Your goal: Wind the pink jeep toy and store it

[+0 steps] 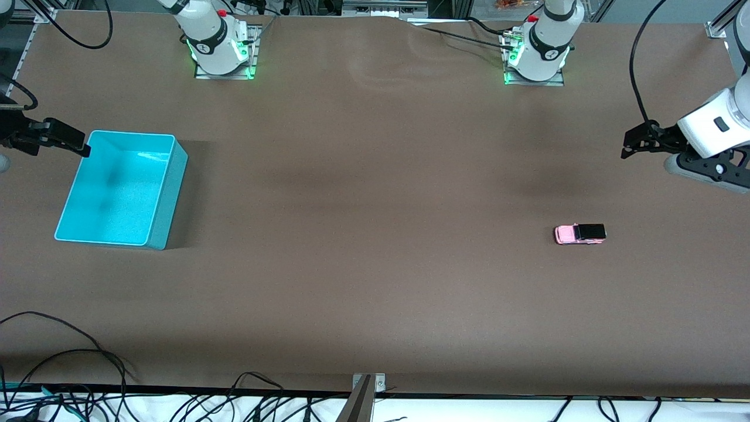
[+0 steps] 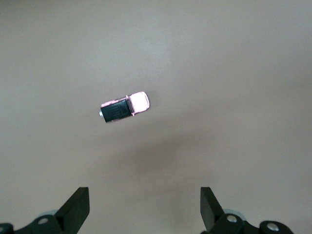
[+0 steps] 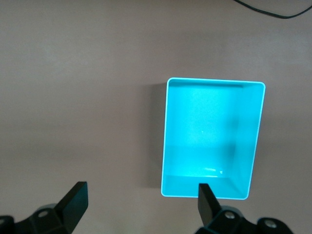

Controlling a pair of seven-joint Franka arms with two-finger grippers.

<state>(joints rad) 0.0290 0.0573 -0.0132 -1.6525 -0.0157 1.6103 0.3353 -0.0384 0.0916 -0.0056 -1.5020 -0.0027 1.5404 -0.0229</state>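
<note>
The pink jeep toy (image 1: pixel 579 234) stands on its wheels on the brown table toward the left arm's end; its black roof faces up. It also shows in the left wrist view (image 2: pixel 125 107), well ahead of the fingers. My left gripper (image 1: pixel 631 143) is open and empty, up over the table at the left arm's end, apart from the jeep; it also shows in its own wrist view (image 2: pixel 145 204). My right gripper (image 1: pixel 82 146) is open and empty, up by a corner of the cyan bin (image 1: pixel 169 199); it also shows in its own wrist view (image 3: pixel 141 202).
The cyan bin (image 3: pixel 214 81) is empty and stands toward the right arm's end. Both arm bases (image 1: pixel 218 47) (image 1: pixel 536 55) stand along the table's edge farthest from the front camera. Loose cables (image 1: pixel 64 357) lie along the edge nearest that camera.
</note>
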